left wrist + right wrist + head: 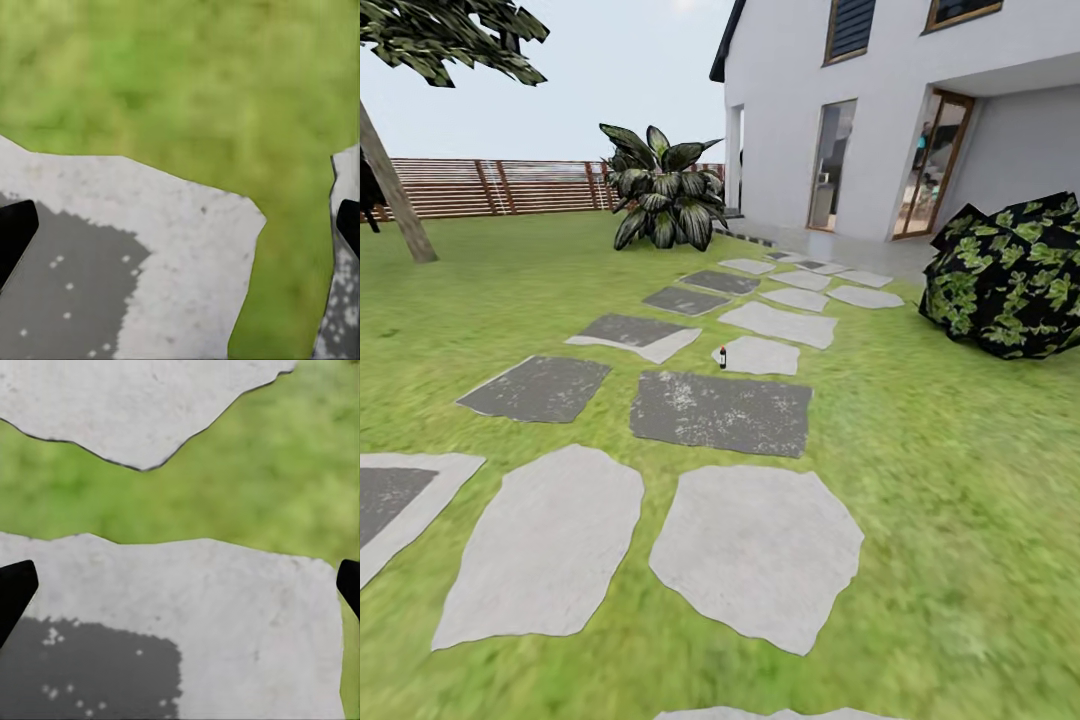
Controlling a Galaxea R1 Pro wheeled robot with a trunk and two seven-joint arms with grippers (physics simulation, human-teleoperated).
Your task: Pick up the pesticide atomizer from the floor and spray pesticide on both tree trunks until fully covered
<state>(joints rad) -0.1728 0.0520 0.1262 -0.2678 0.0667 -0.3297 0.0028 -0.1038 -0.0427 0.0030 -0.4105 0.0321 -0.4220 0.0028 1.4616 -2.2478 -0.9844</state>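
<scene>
1. Pesticide atomizer [722, 357]: small dark bottle, upright on a pale stepping stone [760, 355] midway up the path, well ahead of the robot. Not yet picked up.
2. Tree trunk [398, 205]: one leaning grey-brown trunk at far left of the lawn [950, 450], before the slat fence [510, 187]. No specks visible on it; the second tree cannot be made out. Judged: spraying not begun, whole task remaining.
3. Left end effector [180, 225]: fingertips wide apart, empty, above paving and grass.
4. Right end effector [180, 585]: fingertips wide apart, empty, above a pale slab.
5. Surroundings: broad-leaved plant [663, 198], dark bush [1010, 275], white house [880, 110]. Path to the atomizer appears unobstructed.
</scene>
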